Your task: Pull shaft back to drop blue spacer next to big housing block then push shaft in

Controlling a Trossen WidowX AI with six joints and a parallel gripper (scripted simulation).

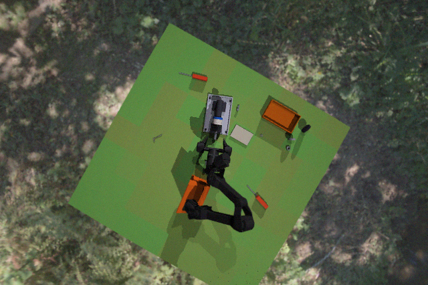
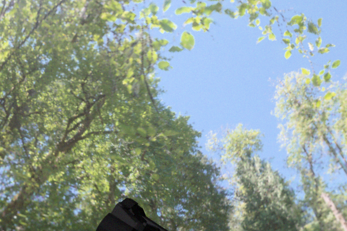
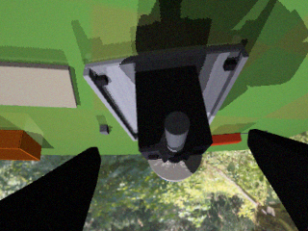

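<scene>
The dark housing block (image 1: 219, 104) stands on a grey base plate (image 1: 227, 116) (image 3: 115, 91). In the top view, the blue spacer (image 1: 218, 118) sits beside the block on the shaft line, with pale spacers (image 1: 217, 122) against its near side. The nearer black support (image 3: 166, 93) hides most of the spacers in the wrist view; a pale round face (image 3: 172, 172) shows past it. The grey shaft (image 1: 215, 135) (image 3: 176, 129) sticks out of this support towards me. My gripper (image 1: 215, 139) (image 3: 173, 145) is open and empty, its fingers apart on either side of the shaft's line. Contact cannot be seen.
A beige pad (image 1: 241, 134) (image 3: 36, 87) lies right of the plate in the top view. One orange bin (image 1: 295, 124) (image 3: 31, 144) stands farther right, another (image 1: 186, 195) beneath the arm. Red-handled tools (image 1: 261, 201) (image 1: 199, 77) and a small metal part (image 1: 237, 107) (image 3: 104, 129) lie around.
</scene>
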